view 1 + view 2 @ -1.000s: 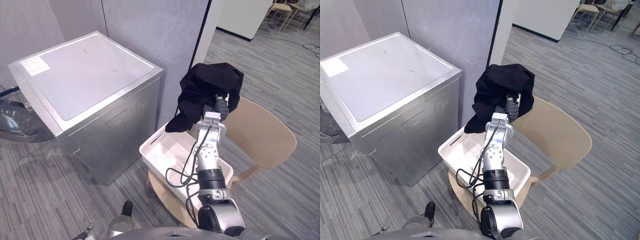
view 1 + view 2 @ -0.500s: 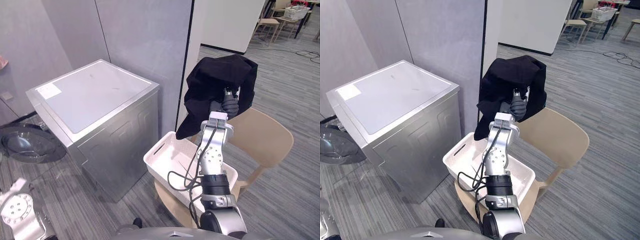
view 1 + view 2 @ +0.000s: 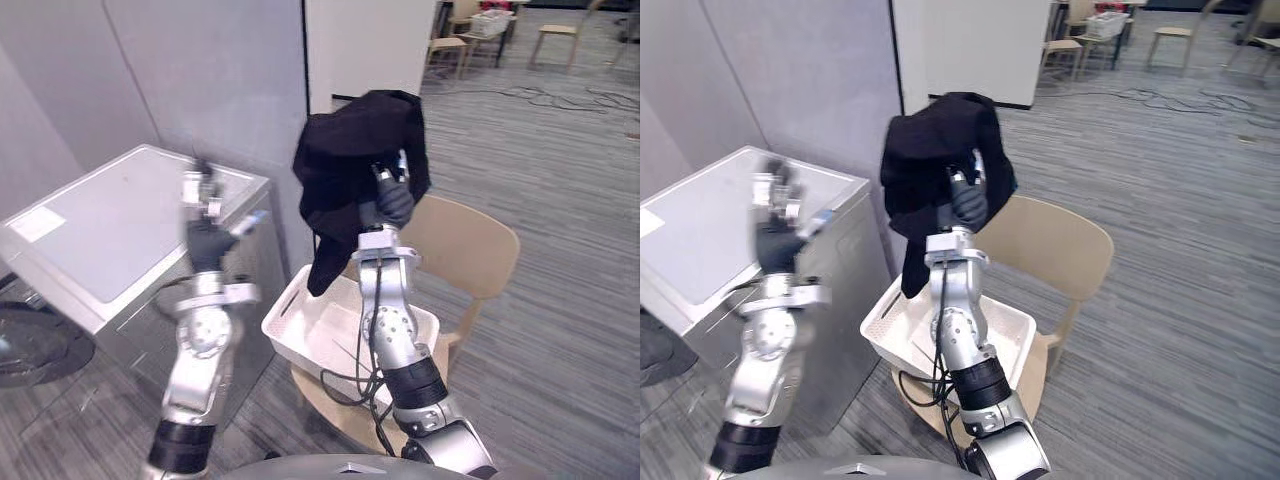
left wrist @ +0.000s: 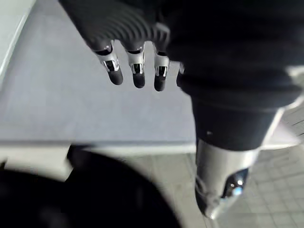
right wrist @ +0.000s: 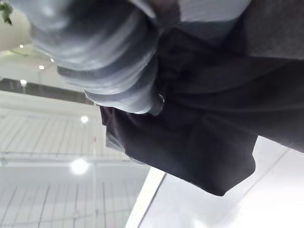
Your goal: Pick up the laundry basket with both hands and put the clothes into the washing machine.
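Observation:
My right hand [image 3: 387, 203] is raised high and shut on a black garment [image 3: 355, 150], which drapes over it and hangs down to the white laundry basket [image 3: 287, 316]. The right wrist view has the same dark cloth [image 5: 199, 137] bunched against the curled hand. The basket looks empty and rests on the seat of a tan chair [image 3: 470, 245]. My left hand [image 3: 207, 238] is lifted in front of the silver washing machine [image 3: 90, 215], fingers [image 4: 137, 76] straight and holding nothing, to the left of the garment and apart from it.
The washing machine's round door [image 3: 25, 345] hangs open low at the left. A grey wall panel [image 3: 200, 70] stands behind the machine. Open grey carpet [image 3: 570, 300] stretches to the right, with more chairs and a table far back.
The camera has swung, shifting the whole scene. My left arm has risen into view before the washing machine. The right hand still holds the black garment up over the basket.

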You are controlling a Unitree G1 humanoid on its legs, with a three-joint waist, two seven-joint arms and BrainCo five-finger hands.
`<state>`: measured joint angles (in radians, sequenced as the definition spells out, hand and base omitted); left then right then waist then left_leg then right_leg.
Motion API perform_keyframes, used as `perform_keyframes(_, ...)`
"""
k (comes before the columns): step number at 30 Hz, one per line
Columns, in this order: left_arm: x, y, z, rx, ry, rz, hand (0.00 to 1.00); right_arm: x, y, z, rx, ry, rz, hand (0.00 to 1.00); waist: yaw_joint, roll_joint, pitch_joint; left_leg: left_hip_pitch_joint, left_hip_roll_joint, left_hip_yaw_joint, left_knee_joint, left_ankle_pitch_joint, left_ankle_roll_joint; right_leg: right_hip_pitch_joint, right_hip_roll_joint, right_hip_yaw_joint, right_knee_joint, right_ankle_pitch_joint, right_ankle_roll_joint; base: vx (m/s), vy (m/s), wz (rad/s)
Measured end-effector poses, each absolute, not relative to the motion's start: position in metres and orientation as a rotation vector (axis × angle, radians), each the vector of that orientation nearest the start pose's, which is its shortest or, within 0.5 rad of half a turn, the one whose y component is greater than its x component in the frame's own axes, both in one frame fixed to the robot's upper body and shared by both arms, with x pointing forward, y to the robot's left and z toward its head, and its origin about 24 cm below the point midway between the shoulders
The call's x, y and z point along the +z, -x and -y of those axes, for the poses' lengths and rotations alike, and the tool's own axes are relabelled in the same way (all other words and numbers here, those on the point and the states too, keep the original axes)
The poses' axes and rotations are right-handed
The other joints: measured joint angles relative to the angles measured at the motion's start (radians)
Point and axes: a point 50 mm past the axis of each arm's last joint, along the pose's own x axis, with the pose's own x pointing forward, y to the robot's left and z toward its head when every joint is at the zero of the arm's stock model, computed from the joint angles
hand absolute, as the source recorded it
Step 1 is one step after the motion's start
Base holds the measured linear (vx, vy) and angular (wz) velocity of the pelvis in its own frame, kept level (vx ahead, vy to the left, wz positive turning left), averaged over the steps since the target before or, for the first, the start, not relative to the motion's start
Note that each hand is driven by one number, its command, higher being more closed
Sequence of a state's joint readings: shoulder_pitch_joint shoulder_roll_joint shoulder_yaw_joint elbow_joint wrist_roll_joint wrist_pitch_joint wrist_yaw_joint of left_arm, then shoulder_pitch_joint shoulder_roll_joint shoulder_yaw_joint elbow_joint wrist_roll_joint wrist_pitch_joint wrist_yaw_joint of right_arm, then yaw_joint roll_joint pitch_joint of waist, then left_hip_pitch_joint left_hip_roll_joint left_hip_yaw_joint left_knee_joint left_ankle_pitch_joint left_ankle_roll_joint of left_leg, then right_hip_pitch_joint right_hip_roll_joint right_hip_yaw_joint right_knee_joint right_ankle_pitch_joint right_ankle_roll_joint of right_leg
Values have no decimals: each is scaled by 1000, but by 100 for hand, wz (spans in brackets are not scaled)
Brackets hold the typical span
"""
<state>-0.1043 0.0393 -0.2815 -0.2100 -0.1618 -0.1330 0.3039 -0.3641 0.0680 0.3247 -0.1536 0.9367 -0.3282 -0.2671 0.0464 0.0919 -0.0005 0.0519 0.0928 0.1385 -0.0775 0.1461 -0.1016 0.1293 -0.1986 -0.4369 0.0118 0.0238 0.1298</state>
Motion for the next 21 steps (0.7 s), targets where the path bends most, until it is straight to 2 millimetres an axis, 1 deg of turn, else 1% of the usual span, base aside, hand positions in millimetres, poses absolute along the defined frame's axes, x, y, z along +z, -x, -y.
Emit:
perform_keyframes(1, 119, -256, -90, -62, 225, 355, 0, 178, -276, 61, 272, -1104, 403, 100, -6, 0, 0, 0, 0, 6, 0, -1, 1, -5, 0, 7, -2, 2, -1, 0, 0, -28)
perform_keyframes(3, 112, -264, -67, -169, 239, 291, 0, 183, -269, 49, 340, -1105, 395, 100, -18, -1, 0, -4, 2, 26, 0, -2, 2, -22, 1, 27, -3, 8, -2, 5, -2, -25)
perform_keyframes(6, 112, -269, -58, -199, 242, 273, 0, 184, -265, 55, 325, -1119, 414, 100, -26, -1, 0, -6, 1, 31, 0, -2, 2, -27, 0, 34, -3, 16, 6, 4, -6, -6)
perform_keyframes(9, 114, -273, -54, -223, 261, 258, 0, 184, -263, 58, 312, -1130, 423, 100, -34, -1, 0, -7, 0, 31, 0, -2, 2, -28, 0, 34, -3, 16, 6, 0, 0, 0)
perform_keyframes(11, 116, -275, -50, -245, 283, 251, 0, 186, -260, 61, 311, -1142, 444, 100, -34, -1, 1, -8, 0, 31, 0, -2, 2, -29, 0, 34, -3, 17, 6, 0, 0, 0)
perform_keyframes(13, 121, -277, -44, -278, 321, 246, 0, 191, -257, 65, 314, -1154, 480, 100, -41, -2, 0, -8, -3, 33, 0, -2, 2, -29, -3, 35, -6, 20, 7, 0, 0, 0)
perform_keyframes(14, 123, -277, -41, -298, 344, 242, 100, 195, -254, 67, 320, -1162, 503, 100, -47, -3, 0, -9, -4, 34, 0, -2, 2, -31, -4, 36, -7, 22, 7, 0, 0, 0)
perform_keyframes(17, 131, -276, -28, -362, 362, 252, 100, 203, -249, 70, 335, -1180, 544, 100, -53, -10, -6, -21, -5, 41, 0, -2, 2, -46, -5, 41, -10, 28, 6, -28, 0, -7)
perform_keyframes(19, 138, -273, -13, -427, 369, 264, 100, 202, -247, 65, 356, -1180, 528, 100, -62, -19, -11, -21, -7, 43, 0, -2, 3, -46, -6, 42, -15, 33, 8, -8, -3, -2)
perform_keyframes(21, 143, -272, -7, -448, 401, 266, 100, 202, -246, 62, 368, -1181, 521, 100, -70, -25, -15, -21, -8, 45, 0, -2, 3, -45, -7, 43, -21, 38, 9, -20, -3, -3)
